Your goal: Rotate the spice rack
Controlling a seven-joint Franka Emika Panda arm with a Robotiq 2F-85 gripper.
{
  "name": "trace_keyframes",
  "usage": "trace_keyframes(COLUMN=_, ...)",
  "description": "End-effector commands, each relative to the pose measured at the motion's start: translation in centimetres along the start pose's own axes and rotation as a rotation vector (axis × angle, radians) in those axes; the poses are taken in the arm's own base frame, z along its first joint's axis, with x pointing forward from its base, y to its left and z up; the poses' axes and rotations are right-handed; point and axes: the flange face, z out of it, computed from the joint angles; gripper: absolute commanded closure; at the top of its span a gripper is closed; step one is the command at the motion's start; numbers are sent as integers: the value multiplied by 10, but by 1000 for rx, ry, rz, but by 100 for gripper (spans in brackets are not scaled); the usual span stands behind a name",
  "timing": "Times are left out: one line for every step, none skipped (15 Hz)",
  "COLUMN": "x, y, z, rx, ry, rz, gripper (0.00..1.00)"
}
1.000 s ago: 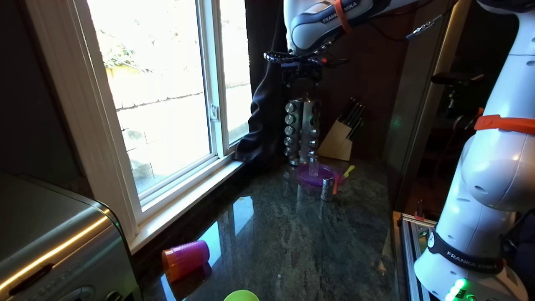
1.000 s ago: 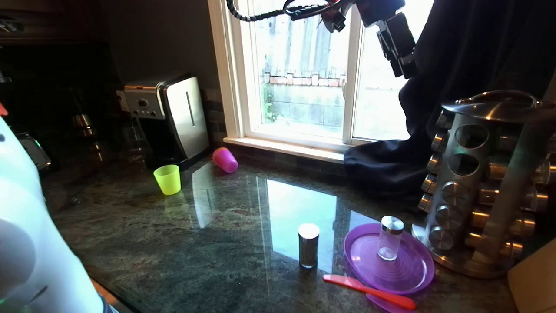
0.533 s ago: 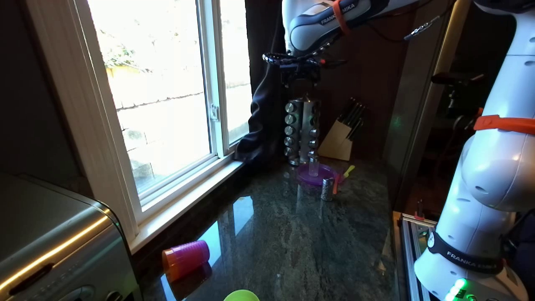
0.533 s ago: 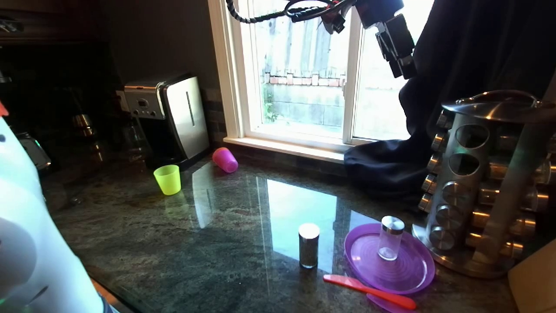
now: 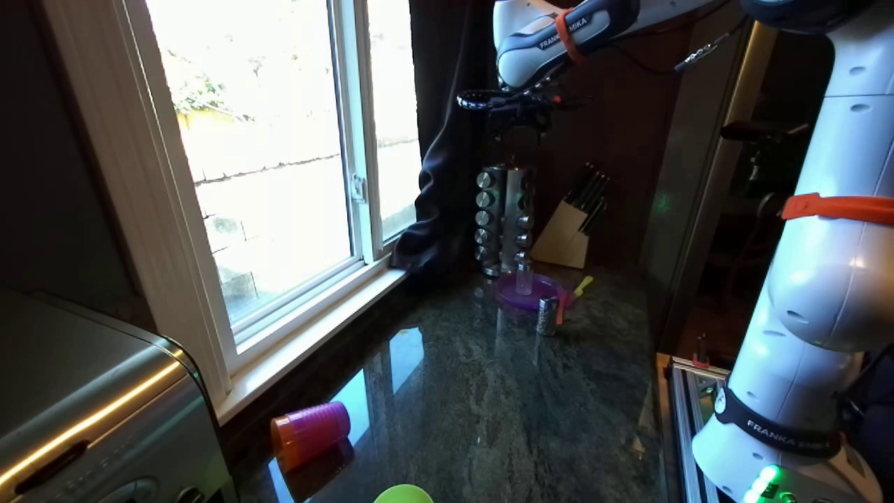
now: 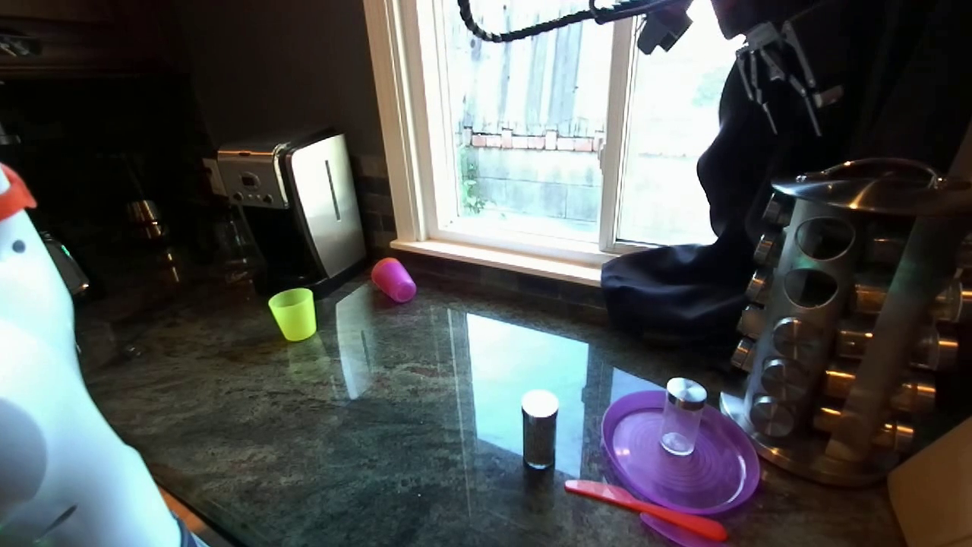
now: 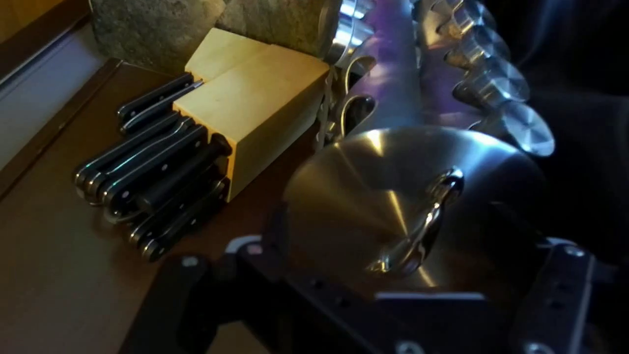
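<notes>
The spice rack (image 5: 504, 216) stands upright at the far end of the counter, and also shows in an exterior view (image 6: 805, 311). It is a metal tower with jars lying sideways in round holes, some holes empty. In the wrist view I see its round steel lid (image 7: 344, 196) and arched handle (image 7: 425, 228). My gripper (image 5: 518, 138) is open and empty, pointing down above the rack in both exterior views (image 6: 796, 128). In the wrist view my gripper's fingers (image 7: 398, 226) are spread on either side of the handle, apart from it.
A knife block (image 7: 260, 93) stands close beside the rack. A purple plate (image 6: 630, 456) with a clear jar (image 6: 681, 425), a dark shaker (image 6: 539, 433) and a red knife (image 6: 645, 507) lie in front. A dark curtain (image 6: 668, 296) hangs behind. Cups (image 6: 293, 313) are farther away.
My gripper has moved toward the rack, rightward in both exterior views, and has turned so both spread fingers show. The rack and the items on the counter have not moved.
</notes>
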Motion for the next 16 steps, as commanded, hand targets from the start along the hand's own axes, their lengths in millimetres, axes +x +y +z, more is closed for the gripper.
trace_keyframes(x=35, y=2, z=17, rx=25, ry=9, rz=-6, gripper=0)
trace_keyframes(x=42, y=2, z=22, rx=31, ry=12, rz=-5, gripper=0)
trace_keyframes(x=49, y=2, z=25, rx=39, ry=16, rz=2, gripper=0)
trace_keyframes(x=55, y=0, z=29, rx=46, ry=20, rz=14, gripper=0)
trace_keyframes(x=59, y=-3, z=33, rx=46, ry=11, rz=21, gripper=1)
trace_keyframes(x=63, y=-5, z=37, rx=46, ry=9, rz=31, gripper=7)
trace_keyframes(x=66, y=-8, z=41, rx=47, ry=1, rz=37, gripper=9)
trace_keyframes(x=68, y=-11, z=45, rx=53, ry=-6, rz=45, gripper=20)
trace_keyframes(x=70, y=-12, z=48, rx=53, ry=-15, rz=53, gripper=27)
trace_keyframes(x=71, y=-15, z=51, rx=57, ry=-21, rz=57, gripper=29)
trace_keyframes(x=72, y=-17, z=54, rx=60, ry=-22, rz=64, gripper=39)
trace_keyframes(x=73, y=-19, z=57, rx=62, ry=-26, rz=69, gripper=46)
trace_keyframes(x=74, y=-22, z=59, rx=64, ry=-26, rz=72, gripper=55)
trace_keyframes(x=75, y=-23, z=61, rx=64, ry=-29, rz=75, gripper=56)
trace_keyframes(x=75, y=-25, z=63, rx=64, ry=-32, rz=75, gripper=64)
trace_keyframes(x=74, y=-25, z=64, rx=64, ry=-35, rz=77, gripper=73)
